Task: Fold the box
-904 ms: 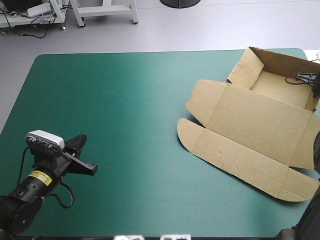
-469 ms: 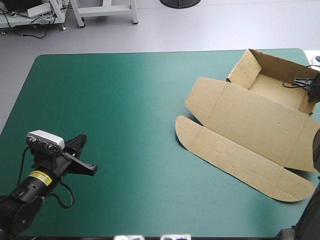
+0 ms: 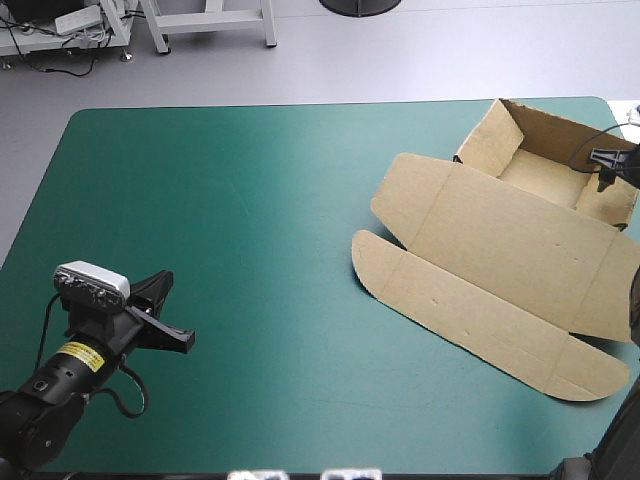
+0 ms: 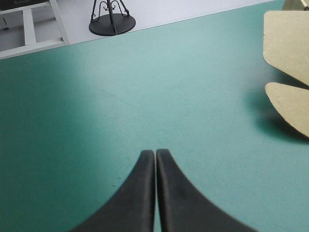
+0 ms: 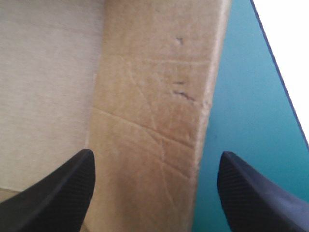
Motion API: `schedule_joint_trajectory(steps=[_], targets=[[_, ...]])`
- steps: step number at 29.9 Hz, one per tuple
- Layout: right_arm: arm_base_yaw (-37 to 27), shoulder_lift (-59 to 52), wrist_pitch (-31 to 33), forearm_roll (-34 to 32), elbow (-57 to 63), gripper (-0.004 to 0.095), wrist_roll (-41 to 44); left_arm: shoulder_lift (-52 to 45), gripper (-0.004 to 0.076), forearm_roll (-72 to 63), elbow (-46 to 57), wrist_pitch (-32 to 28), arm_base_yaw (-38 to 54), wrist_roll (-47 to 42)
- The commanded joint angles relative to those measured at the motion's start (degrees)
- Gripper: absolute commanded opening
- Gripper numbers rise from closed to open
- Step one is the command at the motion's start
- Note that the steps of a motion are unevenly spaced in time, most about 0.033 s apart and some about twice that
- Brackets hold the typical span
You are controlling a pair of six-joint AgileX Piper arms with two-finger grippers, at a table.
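The brown box [image 3: 500, 250] lies at the table's right side. Its tray part [image 3: 545, 170] has walls raised at the far right, and the lid panel with rounded flaps lies flat toward the near left. My right gripper [image 3: 612, 158] is at the tray's right wall. In the right wrist view it [image 5: 154, 188] stands open, the wall's top edge [image 5: 154, 96] between the fingers without touching them. My left gripper [image 3: 172, 318] hovers shut and empty at the near left, far from the box. The left wrist view shows it [image 4: 155, 154] with two box flaps [image 4: 289, 43] ahead to the right.
The teal-green cover [image 3: 250, 220] stretches bare between my left gripper and the box. The table's right edge [image 5: 270, 63] runs close beside the tray's wall. The tray's far corner sits near the table's far right corner.
My right gripper has gone from shut on the tray's right wall to open. The box shifted slightly left and settled. My left arm has not moved.
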Motion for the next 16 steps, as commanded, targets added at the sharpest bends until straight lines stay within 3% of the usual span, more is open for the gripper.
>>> schedule_joint_trajectory(steps=[1, 3, 4, 7, 11, 16], targets=[[-1.4, -9.0, 0.8, 6.0, -1.7, 0.0617, -0.5, -0.1, -0.0006, 0.0, -1.6, -3.8, -0.3, 0.1], [-1.4, -11.9, 0.8, 9.6, -1.5, 0.0473, -1.3, -0.1, -0.0006, 0.0, -1.6, -3.9, -0.3, 0.3], [-1.1, -14.3, 0.8, 13.1, -1.2, 0.0318, -2.9, -0.1, -0.0006, 0.0, -1.6, -4.1, -0.3, 0.4], [0.7, -20.4, 0.8, 21.5, 0.4, -0.0025, -9.4, -0.1, -0.0006, 0.0, -1.6, -4.1, -0.3, 0.4], [7.2, -28.7, 0.8, 26.1, 4.6, -0.0002, -13.9, -0.2, -0.0006, -0.1, -1.6, -4.1, -0.3, 0.4], [22.3, -39.0, -3.6, 25.3, 16.5, -0.0002, -19.0, -0.9, -0.0006, 0.0, -1.6, -4.2, -0.3, 1.8]])
